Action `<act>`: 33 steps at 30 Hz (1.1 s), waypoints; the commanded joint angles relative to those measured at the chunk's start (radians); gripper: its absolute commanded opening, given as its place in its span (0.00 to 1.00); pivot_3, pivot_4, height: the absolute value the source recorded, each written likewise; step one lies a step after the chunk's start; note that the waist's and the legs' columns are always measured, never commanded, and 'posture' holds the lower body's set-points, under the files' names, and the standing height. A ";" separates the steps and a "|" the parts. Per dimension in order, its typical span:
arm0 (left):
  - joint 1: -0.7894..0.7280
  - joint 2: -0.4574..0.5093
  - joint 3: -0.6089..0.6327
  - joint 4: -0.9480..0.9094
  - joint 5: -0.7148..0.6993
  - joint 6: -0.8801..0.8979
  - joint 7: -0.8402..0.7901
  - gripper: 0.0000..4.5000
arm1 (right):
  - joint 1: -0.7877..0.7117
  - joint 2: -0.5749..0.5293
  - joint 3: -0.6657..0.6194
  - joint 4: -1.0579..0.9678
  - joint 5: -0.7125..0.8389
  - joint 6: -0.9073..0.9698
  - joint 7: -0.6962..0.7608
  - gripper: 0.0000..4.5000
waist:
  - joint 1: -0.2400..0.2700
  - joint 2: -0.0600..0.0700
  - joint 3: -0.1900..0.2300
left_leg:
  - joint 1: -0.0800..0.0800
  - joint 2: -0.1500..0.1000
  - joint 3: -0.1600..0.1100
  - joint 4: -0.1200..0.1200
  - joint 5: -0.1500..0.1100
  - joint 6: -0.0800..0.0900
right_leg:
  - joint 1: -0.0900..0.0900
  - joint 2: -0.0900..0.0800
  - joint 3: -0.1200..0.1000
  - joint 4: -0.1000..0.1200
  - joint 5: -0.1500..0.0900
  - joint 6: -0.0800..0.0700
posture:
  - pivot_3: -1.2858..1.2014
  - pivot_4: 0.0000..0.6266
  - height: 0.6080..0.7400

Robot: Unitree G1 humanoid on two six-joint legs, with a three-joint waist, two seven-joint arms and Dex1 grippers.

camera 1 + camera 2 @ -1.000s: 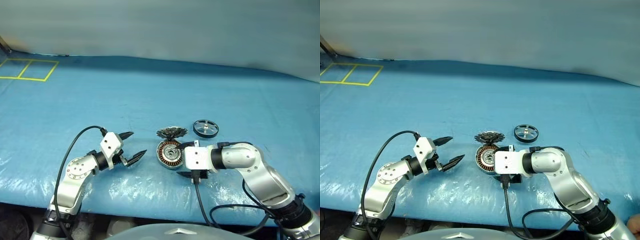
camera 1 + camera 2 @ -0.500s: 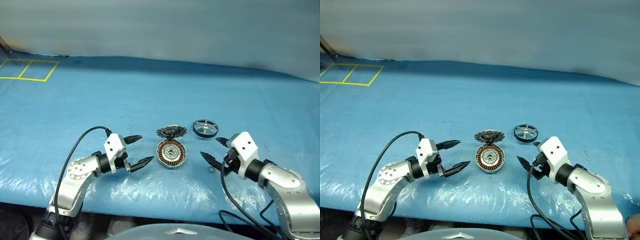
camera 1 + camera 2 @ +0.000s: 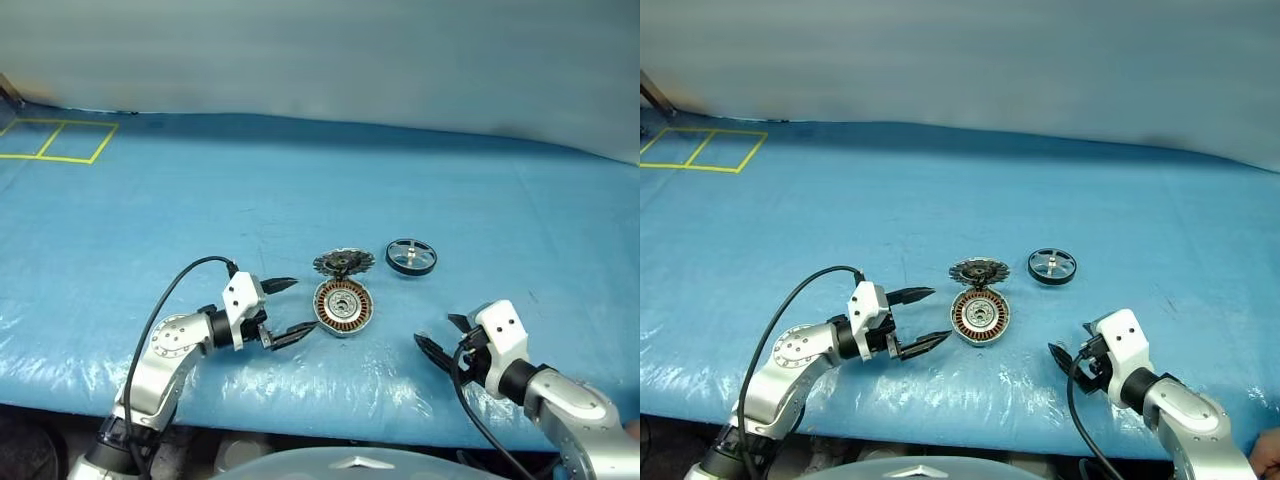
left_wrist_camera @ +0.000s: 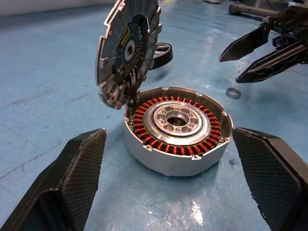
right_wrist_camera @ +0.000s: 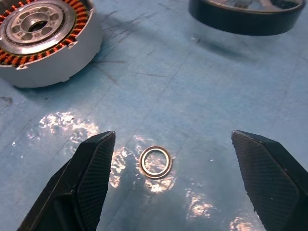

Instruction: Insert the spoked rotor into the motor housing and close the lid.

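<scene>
On the blue mat, housing (image 3: 343, 307) sits with lid (image 3: 343, 264) up; rotor (image 3: 411, 256) lies apart beyond it, not yet inserted. Left gripper (image 3: 289, 310) and right gripper (image 3: 446, 336) gape empty. Insertion and closing remain.

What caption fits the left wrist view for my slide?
Open left gripper fingers flank the motor housing, its lid raised; spoked rotor lies behind, right gripper open beyond.

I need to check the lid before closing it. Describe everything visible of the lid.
The lid is a round grey metal disc with a notched rim. Its inner face shows a dark toothed pattern around a pale centre. It stands open, tilted near upright, hinged to the far rim of the motor housing. Neither gripper touches it.
</scene>
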 commanded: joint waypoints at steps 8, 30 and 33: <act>-0.020 -0.009 0.021 0.168 0.022 -0.166 -0.070 1.00 | 0.019 -0.049 0.098 0.098 -0.088 -0.115 -0.064 0.90 | 0.000 0.000 0.000 | 0.000 0.000 0.000 0.000 0.000 0.000 | -0.001 0.000 0.000 0.000 0.000 0.000 | 0.52 0.24 1.00; -0.090 -0.053 0.038 0.556 0.057 -0.451 -0.148 1.00 | 0.059 -0.126 0.106 0.115 -0.052 -0.107 -0.060 0.17 | 0.004 -0.003 -0.014 | 0.002 0.000 -0.001 0.003 0.000 0.001 | 0.004 -0.001 -0.001 0.000 0.000 0.001 | 0.52 0.24 1.00; -0.104 -0.056 0.045 0.599 0.057 -0.478 -0.162 1.00 | 0.027 -0.102 0.102 0.089 -0.013 -0.103 -0.068 0.17 | 0.003 -0.001 -0.016 | 0.002 0.000 -0.001 0.003 0.000 0.001 | 0.004 -0.001 -0.001 0.000 0.000 0.001 | 0.52 0.24 1.00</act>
